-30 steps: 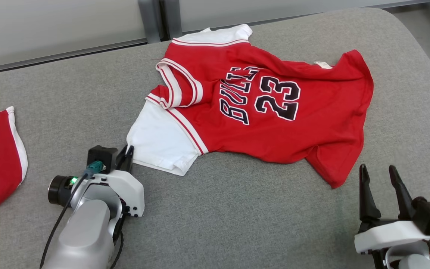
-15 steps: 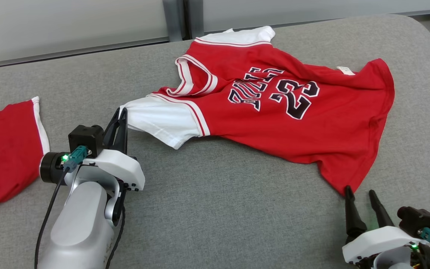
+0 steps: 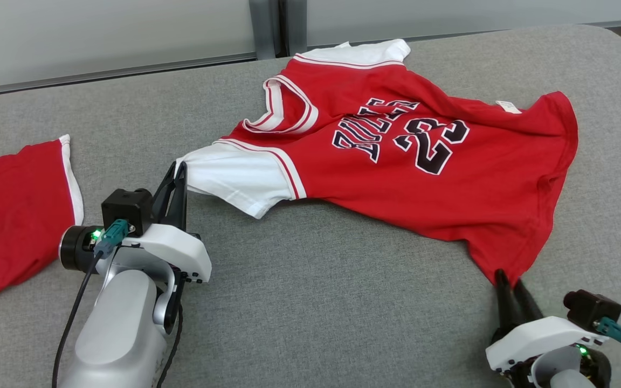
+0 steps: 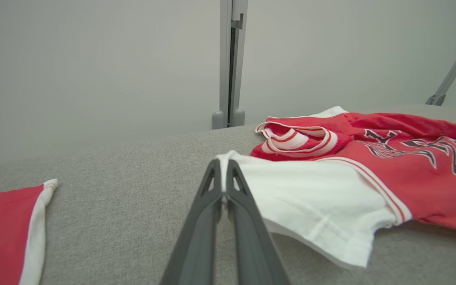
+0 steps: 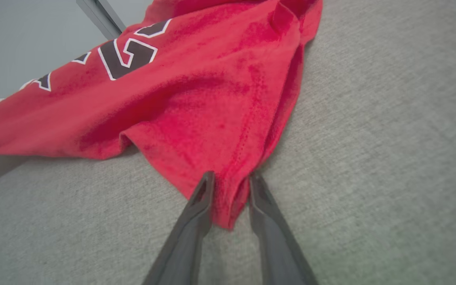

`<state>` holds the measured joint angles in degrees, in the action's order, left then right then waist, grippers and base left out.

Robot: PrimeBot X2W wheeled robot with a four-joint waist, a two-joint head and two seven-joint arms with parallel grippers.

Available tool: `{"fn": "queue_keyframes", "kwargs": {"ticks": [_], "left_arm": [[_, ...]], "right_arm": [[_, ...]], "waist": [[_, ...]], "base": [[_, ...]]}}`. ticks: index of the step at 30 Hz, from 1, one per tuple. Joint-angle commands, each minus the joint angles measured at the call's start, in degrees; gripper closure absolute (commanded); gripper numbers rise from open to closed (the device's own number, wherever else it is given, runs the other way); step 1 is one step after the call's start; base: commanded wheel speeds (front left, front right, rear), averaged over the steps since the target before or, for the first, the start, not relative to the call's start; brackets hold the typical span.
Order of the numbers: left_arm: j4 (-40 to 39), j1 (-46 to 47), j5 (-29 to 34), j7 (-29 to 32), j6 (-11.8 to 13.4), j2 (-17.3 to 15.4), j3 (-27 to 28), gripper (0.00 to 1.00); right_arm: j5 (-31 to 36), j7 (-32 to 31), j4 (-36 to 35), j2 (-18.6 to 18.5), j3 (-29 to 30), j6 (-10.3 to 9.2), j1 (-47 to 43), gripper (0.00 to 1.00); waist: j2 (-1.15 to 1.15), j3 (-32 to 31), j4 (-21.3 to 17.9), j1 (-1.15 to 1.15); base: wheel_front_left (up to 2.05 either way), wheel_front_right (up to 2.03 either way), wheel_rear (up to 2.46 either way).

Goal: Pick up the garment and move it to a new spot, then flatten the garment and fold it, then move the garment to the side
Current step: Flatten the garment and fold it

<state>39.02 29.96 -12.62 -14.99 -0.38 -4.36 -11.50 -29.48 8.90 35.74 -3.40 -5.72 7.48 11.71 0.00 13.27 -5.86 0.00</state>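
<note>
- The garment [image 3: 397,178], a red jersey with white sleeves and dark lettering, lies spread and wrinkled across the centre and upper right of the head view, on the grey padded surface [image 3: 316,302]
- Our left gripper [image 3: 178,167] sits left of centre in that view, its jaws clenched on the edge of the near white sleeve [image 3: 235,178]; the left wrist view shows the two fingers [image 4: 208,206] pressed together with a strip of white cloth pinched at the tips
- Our right gripper [image 3: 507,280] is at the lower right, at the jersey's pointed red hem corner [image 5: 228,206]; in the right wrist view the corner lies between the two fingers, which stand a little apart, and we cannot tell whether they are pressing the cloth
- A second red cloth with white trim [image 3: 14,215] lies at the far left edge, well apart from the jersey, with our left arm between the two
- A white label [image 3: 508,106] shows on the jersey's upper right edge
- Behind the surface, at the top of the frame, a grey post [image 3: 275,27] stands between pale wall panels [image 3: 100,32], near the jersey's far sleeve [image 3: 364,53]
- A slanted metal strut [image 4: 453,67] shows in the upper right of the left wrist view
</note>
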Motion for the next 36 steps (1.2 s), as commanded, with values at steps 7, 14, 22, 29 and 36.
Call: {"fn": "queue_keyframes", "kwargs": {"ticks": [7,14,22,29,36], "left_arm": [[-1.6,-0.8,-0.7,-0.3,-0.1,-0.1,1.8,1.00],[-4.0,-0.9,-7.3,-0.3,-2.3,0.6,6.0,1.00],[-11.9,1.9,-18.3,3.0,-4.1,1.3,8.2,1.00],[-24.3,4.2,-29.1,7.1,-0.7,1.3,7.9,1.00],[-40.6,5.5,-36.3,10.0,7.2,1.4,4.8,1.00]], "right_arm": [[-4.8,-2.4,-5.4,-0.1,-3.8,0.01,-0.4,1.00],[-10.0,-7.3,-19.0,-7.3,-6.1,0.01,0.8,1.00],[-17.1,-13.0,-29.9,-15.8,-3.3,0.01,7.3,1.00],[-17.8,-12.5,-32.9,-19.0,-1.1,0.01,14.0,1.00],[-20.0,-18.1,-35.3,-19.4,2.5,0.01,18.3,1.00]], "waist": [[0.00,-1.5,0.0,0.00],[0.00,-4.3,0.2,0.00],[0.00,-8.2,1.1,0.00],[0.00,-11.1,2.9,0.00],[0.00,-14.0,4.5,0.00]], "base": [[0.00,0.00,0.00],[0.00,0.00,0.00],[0.00,0.00,0.00],[0.00,0.00,0.00],[0.00,0.00,0.00]]}}
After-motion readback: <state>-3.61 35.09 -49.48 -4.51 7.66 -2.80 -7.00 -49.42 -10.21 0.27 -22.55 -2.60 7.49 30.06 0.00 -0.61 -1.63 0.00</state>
